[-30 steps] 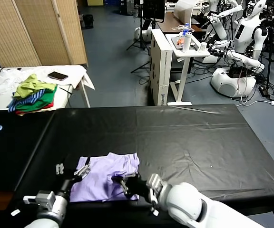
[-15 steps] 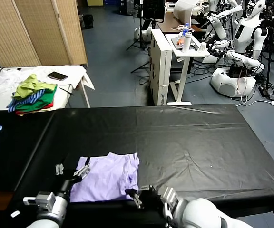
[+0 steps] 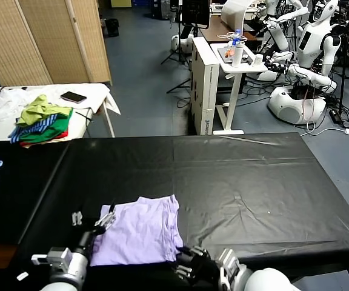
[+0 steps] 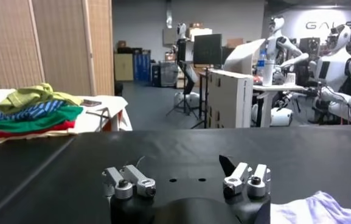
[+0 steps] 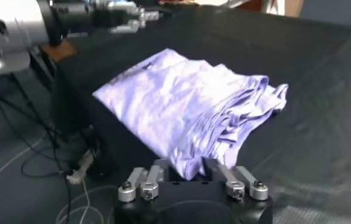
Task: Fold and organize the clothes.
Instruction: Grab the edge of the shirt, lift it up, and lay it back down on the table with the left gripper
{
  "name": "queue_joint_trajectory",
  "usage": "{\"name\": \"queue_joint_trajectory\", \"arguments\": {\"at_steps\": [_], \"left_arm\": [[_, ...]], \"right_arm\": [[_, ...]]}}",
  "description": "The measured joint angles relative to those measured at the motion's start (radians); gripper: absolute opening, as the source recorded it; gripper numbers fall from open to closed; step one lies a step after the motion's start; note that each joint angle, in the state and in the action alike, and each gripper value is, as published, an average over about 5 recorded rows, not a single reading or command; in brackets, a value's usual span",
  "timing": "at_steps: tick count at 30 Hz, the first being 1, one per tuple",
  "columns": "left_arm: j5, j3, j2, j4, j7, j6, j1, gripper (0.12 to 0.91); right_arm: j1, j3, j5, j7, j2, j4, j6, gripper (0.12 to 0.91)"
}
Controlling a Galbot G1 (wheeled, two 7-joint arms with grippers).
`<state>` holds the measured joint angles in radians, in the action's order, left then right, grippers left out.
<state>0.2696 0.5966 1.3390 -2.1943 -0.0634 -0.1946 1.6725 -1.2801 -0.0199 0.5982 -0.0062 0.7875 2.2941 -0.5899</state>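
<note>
Claws both released: right claw (image 5: 187,185) low at T-shirt (image 3: 139,231) near edge, left claw (image 4: 186,182) alongside.

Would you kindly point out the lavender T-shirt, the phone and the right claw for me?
lavender T-shirt (image 3: 139,231), head view, middle of the folded cloth.
phone (image 3: 73,96), head view, centre of its dark screen.
right claw (image 5: 192,182), right wrist view, midway between its open fingertips.

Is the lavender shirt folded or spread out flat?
Folded: the lavender shirt lies as a compact rectangle on the black table, layered edges stacked along one side.
</note>
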Motion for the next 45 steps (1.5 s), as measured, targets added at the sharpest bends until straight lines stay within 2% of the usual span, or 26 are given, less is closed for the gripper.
{"name": "queue_joint_trajectory", "arguments": {"at_steps": [3, 11, 19, 24, 30, 37, 38, 41, 45], "left_arm": [[0.023, 0.009, 0.016, 0.011, 0.007, 0.012, 0.009, 0.907], [0.118, 0.035, 0.077, 0.047, 0.052, 0.069, 0.042, 0.907], [0.173, 0.055, 0.108, 0.079, 0.082, 0.097, 0.065, 0.907], [0.182, 0.065, 0.116, 0.101, 0.091, 0.114, 0.080, 0.907], [0.190, 0.070, 0.130, 0.112, 0.110, 0.124, 0.108, 0.907], [0.221, 0.073, 0.135, 0.127, 0.117, 0.130, 0.118, 0.889], [0.230, 0.074, 0.135, 0.128, 0.118, 0.129, 0.117, 0.868], [0.250, 0.075, 0.135, 0.130, 0.121, 0.127, 0.115, 0.743], [0.258, 0.073, 0.134, 0.135, 0.128, 0.122, 0.112, 0.484]], "right_arm": [[-0.031, 0.061, -0.002, 0.001, 0.018, 0.002, 0.023, 0.894], [-0.096, 0.221, 0.030, 0.026, 0.078, -0.036, 0.076, 0.907], [-0.108, 0.362, 0.082, 0.041, 0.114, -0.076, 0.088, 0.907], [-0.109, 0.393, 0.083, 0.038, 0.120, -0.089, 0.089, 0.907], [-0.100, 0.396, 0.081, 0.038, 0.127, -0.096, 0.089, 0.907], [-0.098, 0.400, 0.077, 0.038, 0.131, -0.099, 0.089, 0.907], [-0.098, 0.400, 0.077, 0.038, 0.131, -0.099, 0.089, 0.907], [-0.096, 0.399, 0.076, 0.037, 0.132, -0.099, 0.089, 0.907], [-0.087, 0.395, 0.075, 0.037, 0.133, -0.099, 0.089, 0.907]]}}
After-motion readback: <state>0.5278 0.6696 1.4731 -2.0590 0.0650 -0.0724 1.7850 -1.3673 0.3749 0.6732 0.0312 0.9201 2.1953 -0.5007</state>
